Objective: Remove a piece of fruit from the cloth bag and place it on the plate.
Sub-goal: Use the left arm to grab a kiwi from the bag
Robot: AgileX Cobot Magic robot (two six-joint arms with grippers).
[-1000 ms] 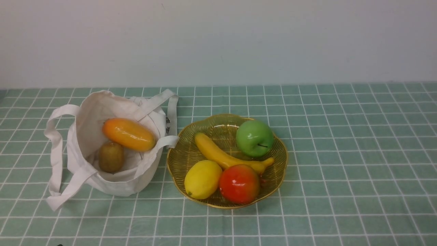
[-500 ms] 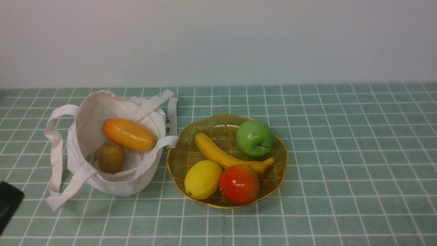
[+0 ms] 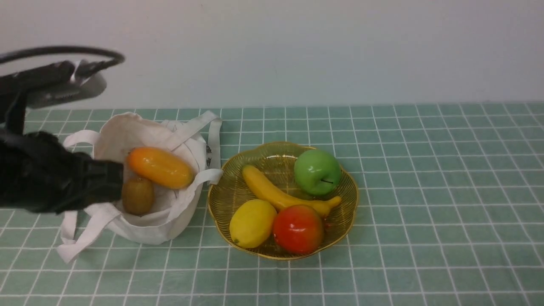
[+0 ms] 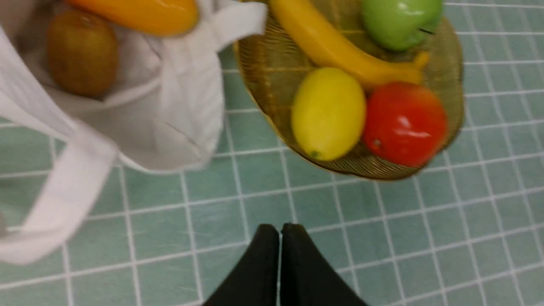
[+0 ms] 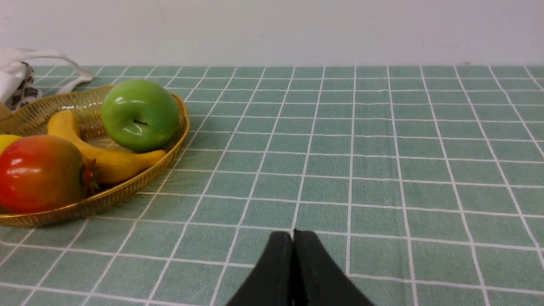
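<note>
The black left arm [image 3: 51, 182] has swung in near the off-white canvas cloth bag [image 3: 148, 223], with the left gripper [image 4: 279, 231] clenched and empty. The small brown-olive egg-shaped fruit [image 3: 137, 195] lies inside the bag. The right gripper [image 5: 293, 238] is likewise clenched.

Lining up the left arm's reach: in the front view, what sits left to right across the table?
left gripper → kiwi in the cloth bag → lemon → green apple on the plate. Mango, banana and pomegranate overlap neighbours, so omitted.

cloth bag [image 3: 148, 225]: soft matt canvas | kiwi [image 3: 138, 195]: dull rough skin | plate [image 3: 272, 158]: glossy golden wire
</note>
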